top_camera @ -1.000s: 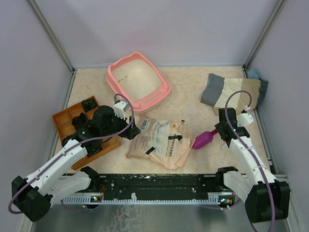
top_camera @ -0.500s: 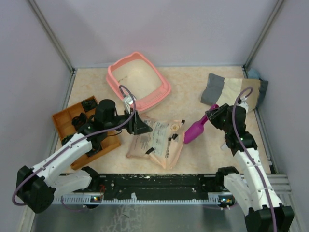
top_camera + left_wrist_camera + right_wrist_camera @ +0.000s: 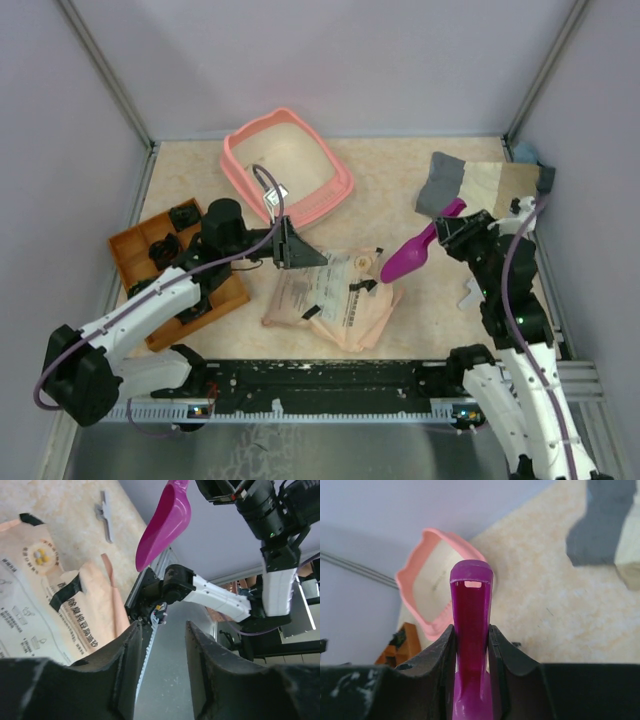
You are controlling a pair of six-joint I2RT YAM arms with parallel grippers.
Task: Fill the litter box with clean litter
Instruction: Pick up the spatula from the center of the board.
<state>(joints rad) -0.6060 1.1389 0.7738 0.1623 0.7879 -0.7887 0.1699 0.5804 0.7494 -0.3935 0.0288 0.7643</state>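
Observation:
The salmon-pink litter box [image 3: 285,165] stands at the back left and is seen past the scoop in the right wrist view [image 3: 427,580]. No clean litter shows in any view. A beige printed paper bag [image 3: 335,295] lies flat in the middle. My left gripper [image 3: 297,250] hovers at the bag's upper left corner. Its jaws [image 3: 162,630] stand apart with nothing between them, and the bag [image 3: 30,610] lies off to one side. My right gripper [image 3: 452,222] is shut on the handle of a magenta scoop [image 3: 405,262], held in the air right of the bag [image 3: 471,610].
An orange compartmented tray [image 3: 130,250] with black parts sits at the left, under my left arm. A folded grey and beige cloth [image 3: 485,185] lies at the back right. A small pale grey piece [image 3: 470,295] rests on the table near my right arm. Walls enclose three sides.
My left gripper rose and moved a little right at the bag's corner, and its jaws narrowed. My right arm lifted the scoop off the table and carried it up and back.

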